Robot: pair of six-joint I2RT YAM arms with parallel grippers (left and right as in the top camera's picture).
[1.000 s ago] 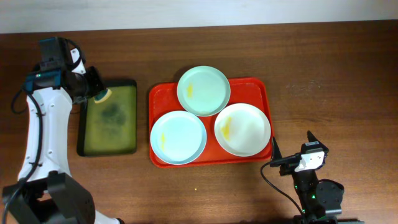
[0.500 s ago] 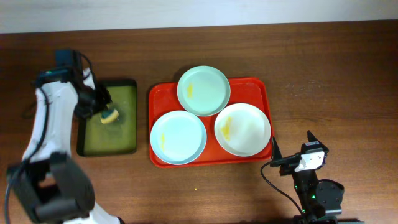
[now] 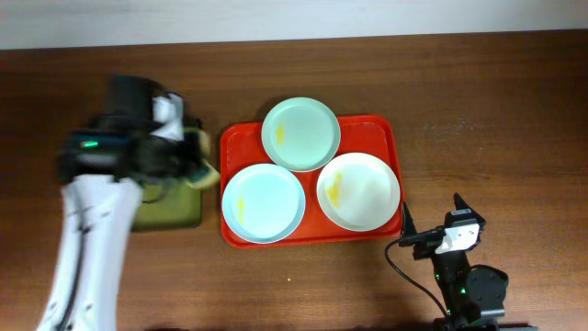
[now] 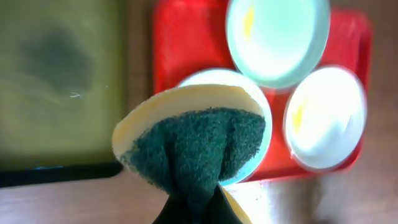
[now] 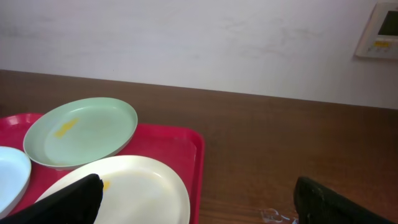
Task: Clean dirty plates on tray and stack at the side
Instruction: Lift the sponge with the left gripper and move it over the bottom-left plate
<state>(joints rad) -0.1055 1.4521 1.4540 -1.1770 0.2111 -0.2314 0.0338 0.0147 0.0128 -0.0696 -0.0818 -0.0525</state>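
Three plates lie on the red tray (image 3: 393, 133): a mint one (image 3: 300, 133) at the back, a pale blue one (image 3: 263, 203) front left, a white one (image 3: 359, 190) front right, each with a yellow smear. My left gripper (image 3: 195, 161) is shut on a yellow sponge with a dark green pad (image 4: 194, 144), held above the tray's left edge beside the pale blue plate (image 4: 263, 144). My right gripper (image 5: 199, 208) is open and empty off the tray's front right corner, near the white plate (image 5: 140, 186).
A dark green tray (image 3: 170, 210) with a wet dark patch (image 4: 59, 59) lies left of the red tray, partly under my left arm. Bare brown table surrounds both trays. The right arm's base stands at the front right edge.
My left arm has swung right with the sponge, from over the dark green tray to the red tray's left edge. The right arm and the plates have not moved.
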